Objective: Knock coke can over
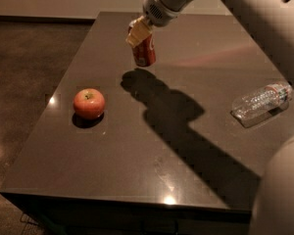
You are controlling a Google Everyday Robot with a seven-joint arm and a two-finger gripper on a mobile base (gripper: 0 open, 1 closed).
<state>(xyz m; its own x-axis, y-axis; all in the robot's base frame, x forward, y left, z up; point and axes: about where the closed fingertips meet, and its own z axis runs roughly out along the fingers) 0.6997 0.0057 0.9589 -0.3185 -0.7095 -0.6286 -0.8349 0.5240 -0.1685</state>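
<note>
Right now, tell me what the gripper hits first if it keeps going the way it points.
The gripper, over the far side of the table, points downward. The coke can is held at its tip, so the table top below comes first.

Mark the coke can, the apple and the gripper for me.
coke can (145,55): camera view, on its red side wall.
apple (88,104): camera view, middle of its red skin.
gripper (138,32): camera view, on its tip, right at the coke can's top.
</note>
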